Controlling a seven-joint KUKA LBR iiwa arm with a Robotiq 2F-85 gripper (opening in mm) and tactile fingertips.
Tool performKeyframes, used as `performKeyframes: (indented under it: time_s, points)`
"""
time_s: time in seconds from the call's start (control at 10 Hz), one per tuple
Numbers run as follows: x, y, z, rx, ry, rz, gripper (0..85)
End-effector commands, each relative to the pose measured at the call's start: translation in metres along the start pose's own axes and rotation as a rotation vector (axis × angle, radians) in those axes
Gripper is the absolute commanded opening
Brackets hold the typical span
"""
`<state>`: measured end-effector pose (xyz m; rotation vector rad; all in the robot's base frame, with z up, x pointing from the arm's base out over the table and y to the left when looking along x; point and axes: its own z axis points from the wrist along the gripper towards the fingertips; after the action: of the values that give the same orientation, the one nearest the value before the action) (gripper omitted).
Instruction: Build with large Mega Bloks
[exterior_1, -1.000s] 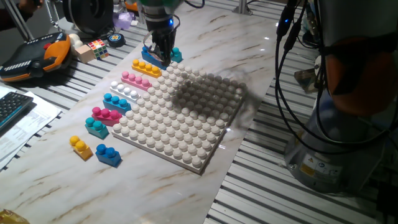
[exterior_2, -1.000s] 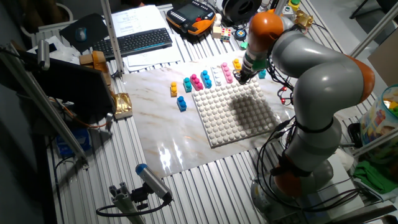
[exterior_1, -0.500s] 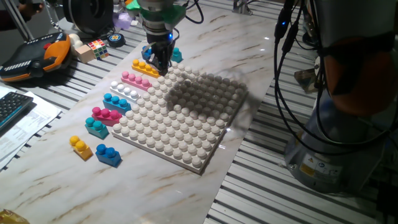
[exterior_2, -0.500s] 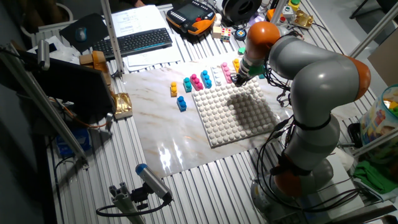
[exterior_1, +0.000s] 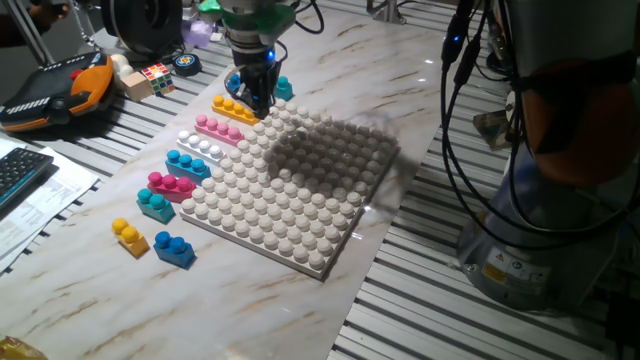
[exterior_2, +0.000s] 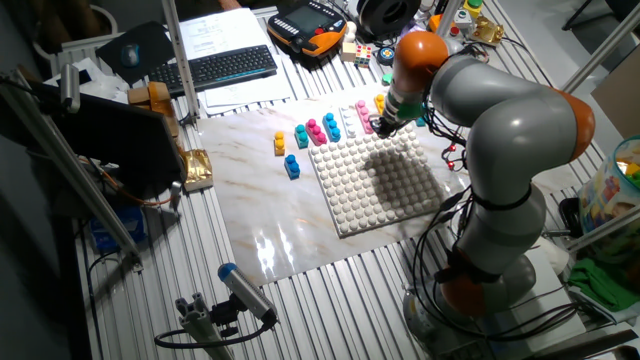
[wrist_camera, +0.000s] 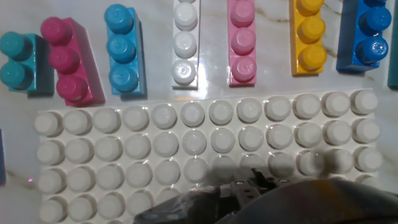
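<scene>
1. Gripper (exterior_1: 255, 98) low over the far end of the brick row, by the yellow brick (exterior_1: 234, 108); whether the jaws are clenched or released, cannot tell.
2. White studded baseplate (exterior_1: 300, 190) flat on the marble counter (exterior_1: 90, 290).
3. Hand view, in a row beside the plate: teal brick (wrist_camera: 18, 59), magenta brick (wrist_camera: 65, 62), light-blue brick (wrist_camera: 122, 53), white brick (wrist_camera: 185, 43), pink brick (wrist_camera: 242, 40), yellow, blue brick (wrist_camera: 367, 34).

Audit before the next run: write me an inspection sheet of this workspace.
Surface: marble tabletop, white studded baseplate on it.
Job's things: bricks in a row beside the baseplate: yellow, pink, white, blue, magenta, teal; two short bricks apart, yellow and blue.
Clutter: puzzle cube, keyboard.
Hand: over the row's far end; jaws unclear.
Cables: black bundle by the robot base.
Surroundings: slatted aluminium bench.
</scene>
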<state>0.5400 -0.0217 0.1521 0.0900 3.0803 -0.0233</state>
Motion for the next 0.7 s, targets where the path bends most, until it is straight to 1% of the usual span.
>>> performKeyframes:
  time_s: [0.0, 0.1, 0.2, 0.3, 0.4, 0.5, 0.6]
  points:
    - [-0.002, -0.004, 0.000, 0.015, -0.002, -0.010, 0.7]
    - [-0.004, -0.015, 0.000, 0.014, -0.002, -0.010, 0.7]
    - [-0.006, -0.027, 0.001, -0.013, -0.008, -0.007, 0.7]
    - [-0.008, -0.038, -0.001, -0.004, -0.010, -0.006, 0.7]
    - [-0.009, -0.040, -0.003, -0.007, -0.010, 0.002, 0.7]
    - [-0.009, -0.040, -0.004, 0.002, -0.009, 0.016, 0.7]
    - [-0.010, -0.040, -0.003, 0.009, -0.015, 0.021, 0.7]
